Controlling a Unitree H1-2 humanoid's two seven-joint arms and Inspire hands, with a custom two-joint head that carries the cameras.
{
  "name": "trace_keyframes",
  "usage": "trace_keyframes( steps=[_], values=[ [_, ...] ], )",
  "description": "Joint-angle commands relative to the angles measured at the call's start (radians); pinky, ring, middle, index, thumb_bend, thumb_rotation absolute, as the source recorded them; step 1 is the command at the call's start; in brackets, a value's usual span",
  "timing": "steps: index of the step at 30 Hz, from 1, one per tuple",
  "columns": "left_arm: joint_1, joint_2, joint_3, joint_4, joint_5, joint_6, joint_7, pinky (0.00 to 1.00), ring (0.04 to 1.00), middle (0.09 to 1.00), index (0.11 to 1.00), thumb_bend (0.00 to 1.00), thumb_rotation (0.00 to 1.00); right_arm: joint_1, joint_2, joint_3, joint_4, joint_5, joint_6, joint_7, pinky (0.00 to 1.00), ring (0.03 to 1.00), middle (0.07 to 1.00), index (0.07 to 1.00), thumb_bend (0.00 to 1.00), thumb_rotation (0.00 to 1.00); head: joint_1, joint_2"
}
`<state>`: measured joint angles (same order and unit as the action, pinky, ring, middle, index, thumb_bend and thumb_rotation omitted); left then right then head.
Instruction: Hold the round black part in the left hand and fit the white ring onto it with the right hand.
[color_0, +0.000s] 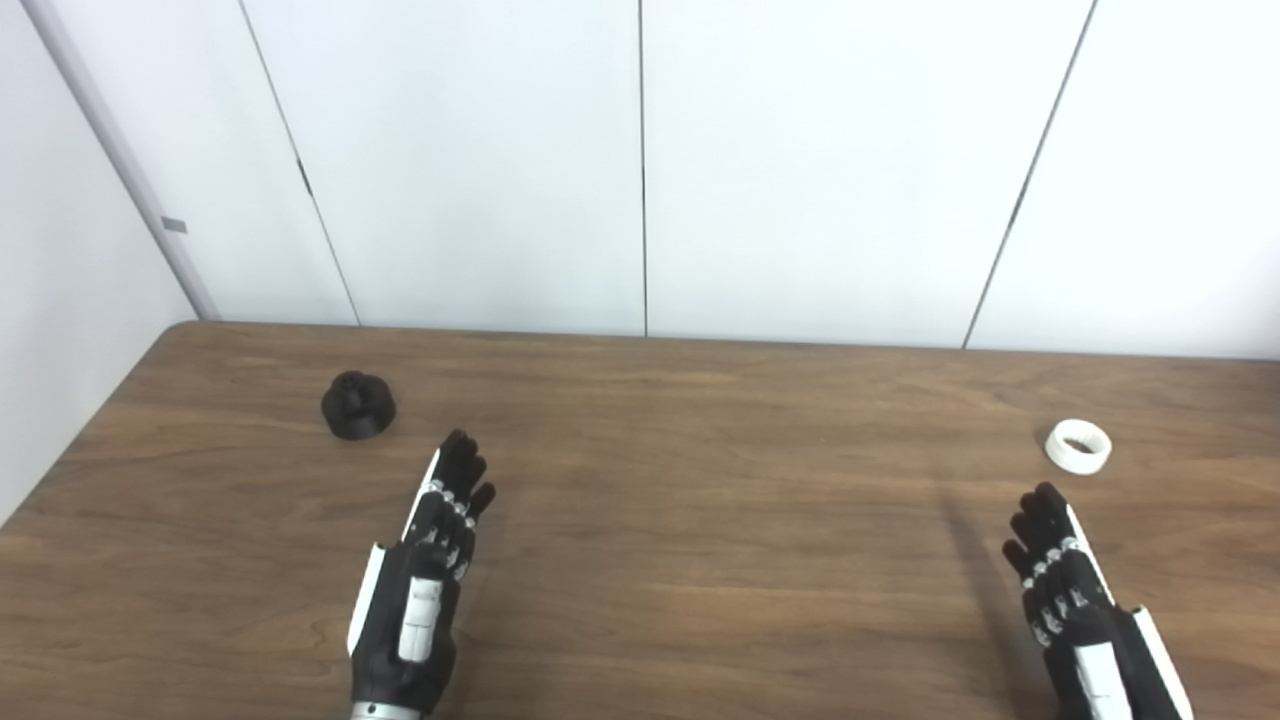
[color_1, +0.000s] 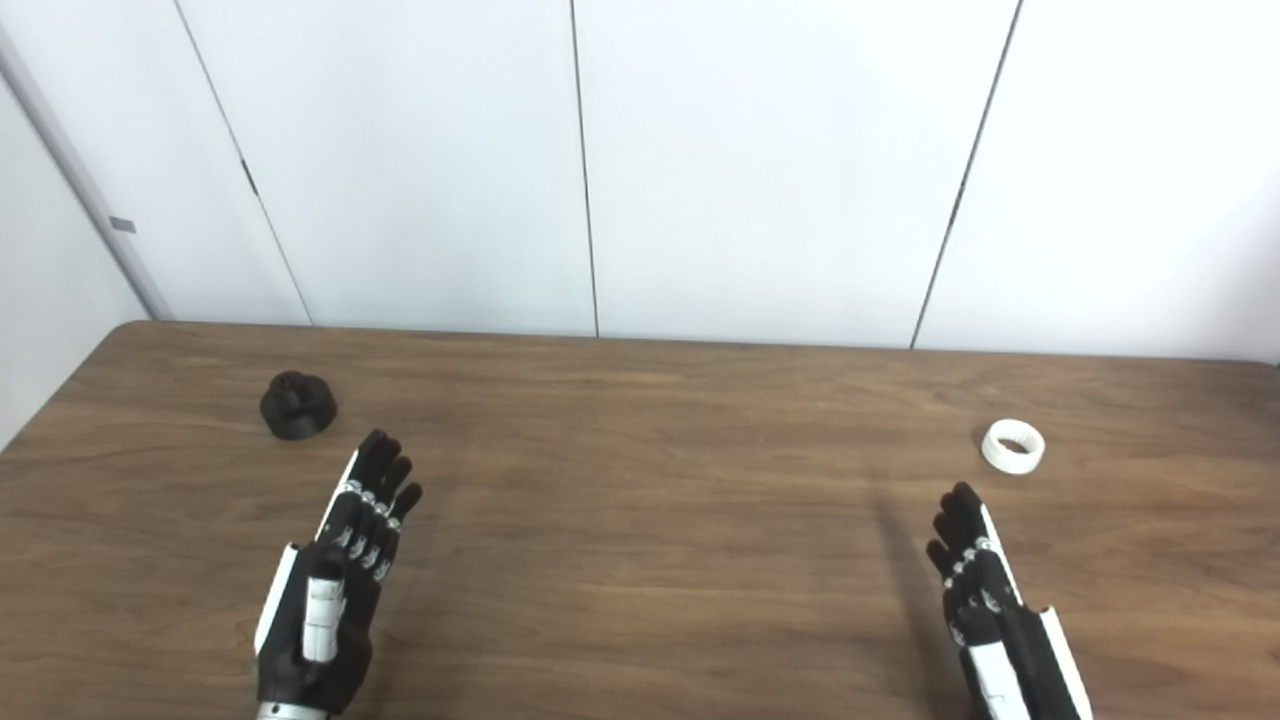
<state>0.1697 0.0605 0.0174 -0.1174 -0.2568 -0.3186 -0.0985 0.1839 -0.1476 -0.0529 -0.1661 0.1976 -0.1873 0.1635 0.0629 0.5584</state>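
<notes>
In front of me lies a wooden table (color_0: 700, 560), brown with a long grain running left to right and a matte, slightly worn sheen. Its far left corner (color_0: 185, 328) is rounded, and its far edge runs right up against a white wall (color_0: 820, 170). I see that wall split into flat panels by 3 thin dark seams; the middle seam (color_0: 642, 170) stands upright, the others lean outward. Off to my left a pale grey strip (color_0: 120, 160) slants down toward the table's corner, and a small grey tag (color_0: 174, 225) sits on it. Left of that strip is a plain white side wall (color_0: 50, 330).
</notes>
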Motion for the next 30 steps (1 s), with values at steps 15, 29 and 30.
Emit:
trace_keyframes(
  steps=[15, 29, 30],
  values=[
    [0.081, -0.003, 0.005, 0.072, 0.03, -0.007, -0.009, 0.95, 1.0, 1.0, 1.0, 0.88, 0.81, 0.057, 0.048, 0.036, 0.029, 0.008, -0.009, -0.001, 1.0, 1.0, 1.0, 1.0, 0.88, 0.85, 0.006, 0.005],
    [0.072, -0.015, 0.043, -0.087, 0.414, -0.049, 0.107, 0.74, 0.861, 0.924, 0.948, 0.84, 0.78, 0.068, 0.035, 0.03, 0.045, 0.036, -0.044, 0.011, 1.0, 1.0, 1.0, 1.0, 0.82, 0.86, 0.134, -0.03],
    [0.069, -0.018, 0.046, -0.109, 0.447, -0.034, 0.115, 0.75, 0.862, 0.92, 0.942, 0.84, 0.78, 0.068, 0.035, 0.03, 0.046, 0.038, -0.047, 0.012, 1.0, 1.0, 1.0, 1.0, 0.81, 0.86, 0.134, -0.03]
  ],
)
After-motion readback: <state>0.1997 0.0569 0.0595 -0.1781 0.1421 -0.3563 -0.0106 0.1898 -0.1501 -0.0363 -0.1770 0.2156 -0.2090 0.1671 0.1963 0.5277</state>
